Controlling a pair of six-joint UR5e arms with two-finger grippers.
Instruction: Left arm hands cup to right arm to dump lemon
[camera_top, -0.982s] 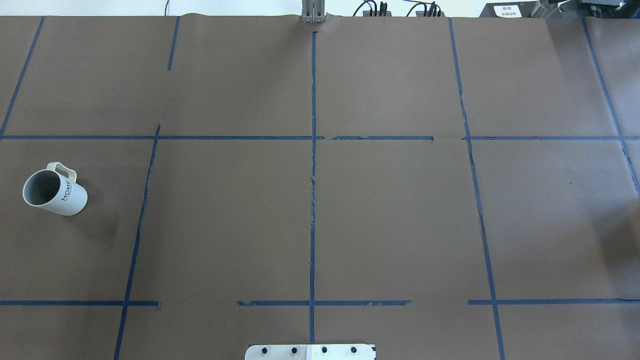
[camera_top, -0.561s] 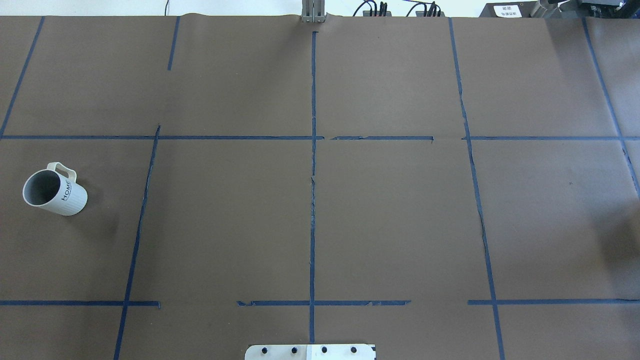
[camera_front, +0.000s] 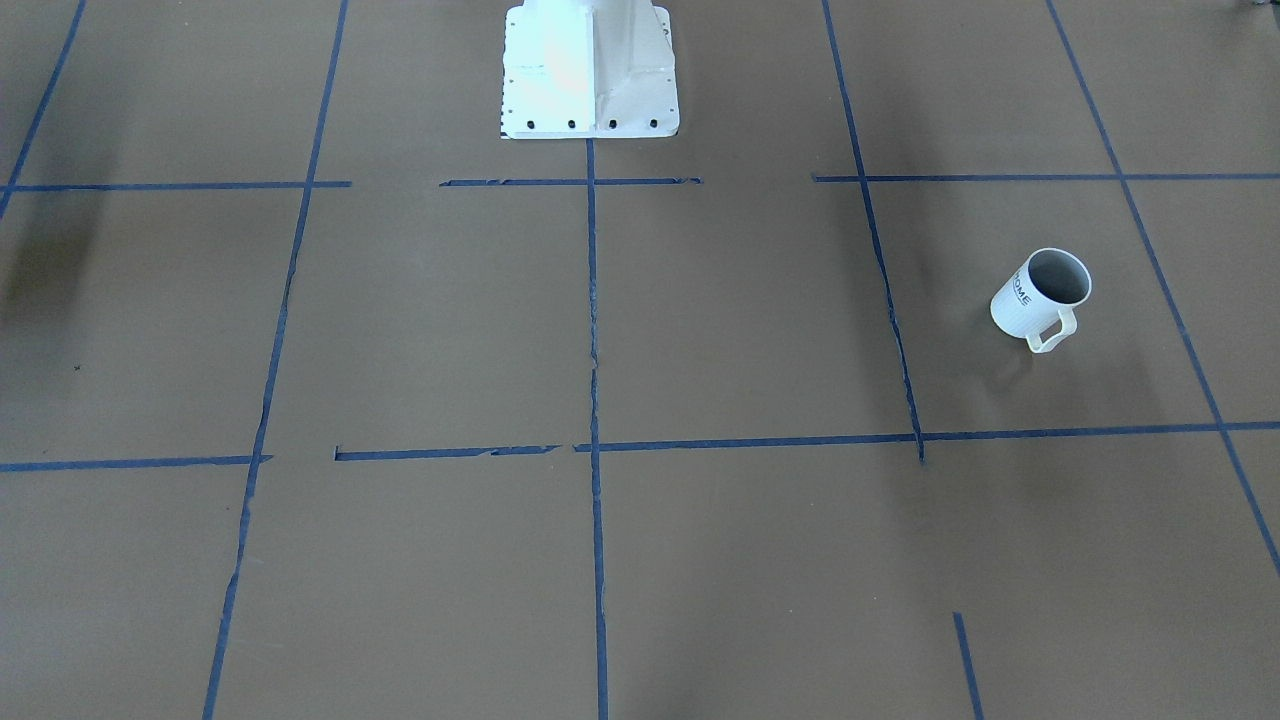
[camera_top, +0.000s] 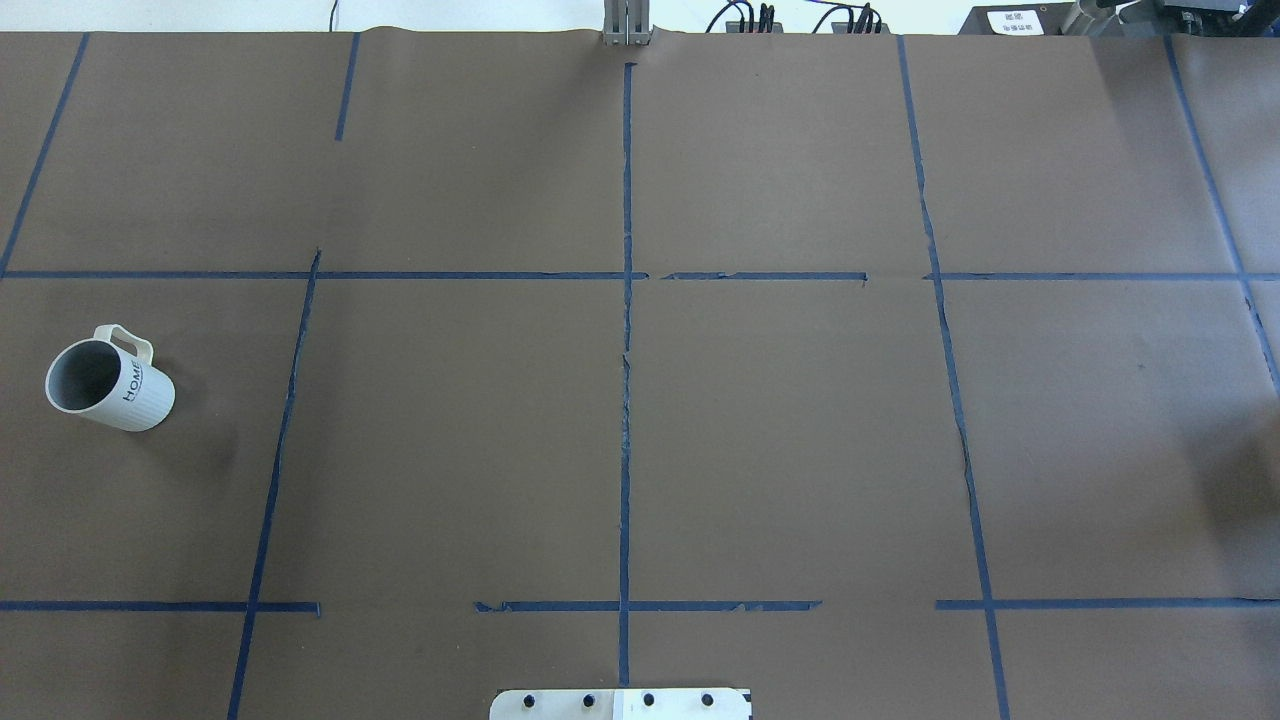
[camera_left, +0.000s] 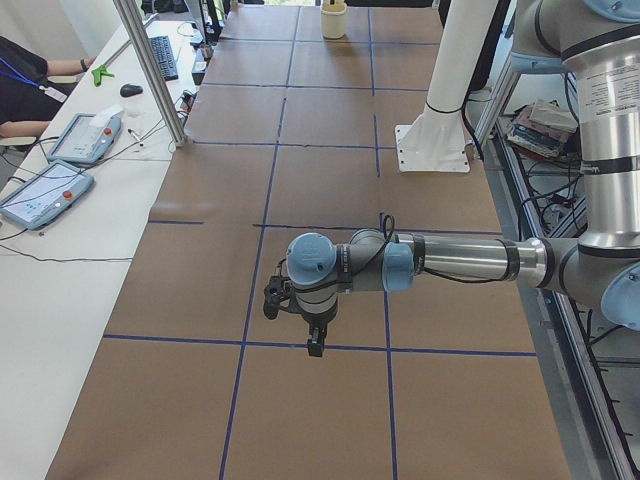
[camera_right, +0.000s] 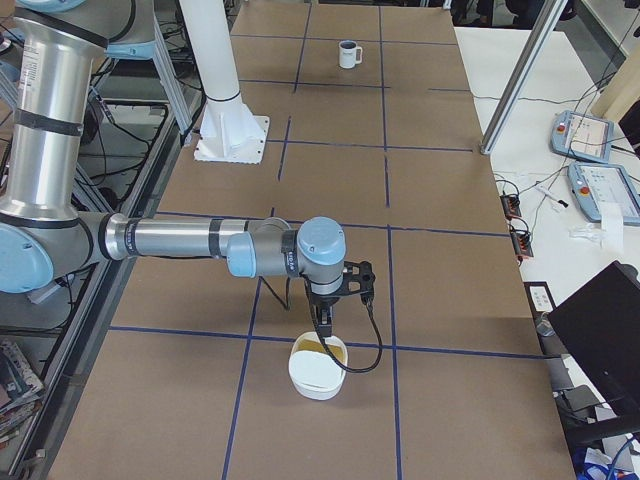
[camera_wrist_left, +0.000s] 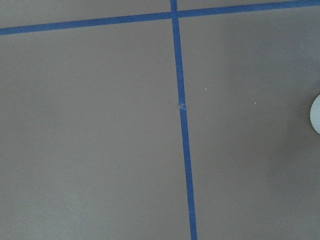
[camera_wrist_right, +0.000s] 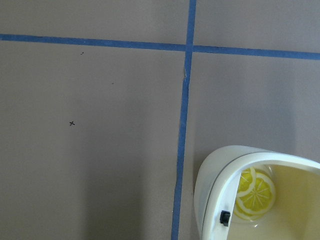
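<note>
The white ribbed cup (camera_top: 108, 378) with "HOME" lettering stands upright at the table's left side. It also shows in the front-facing view (camera_front: 1040, 295) and far off in the right side view (camera_right: 347, 54). Its grey inside looks empty. A yellow lemon slice (camera_wrist_right: 255, 192) lies in a white bowl (camera_right: 318, 375) at the table's right end. My left gripper (camera_left: 315, 346) points down over bare table. My right gripper (camera_right: 325, 328) hangs just above the bowl's rim. Both show only in side views, so I cannot tell whether they are open or shut.
Blue tape lines divide the brown table. The white robot base (camera_front: 590, 70) stands at the near middle edge. Teach pendants (camera_left: 45, 190) and an aluminium post (camera_left: 150, 70) are on the white bench beyond the table's far edge, where an operator (camera_left: 25, 90) sits.
</note>
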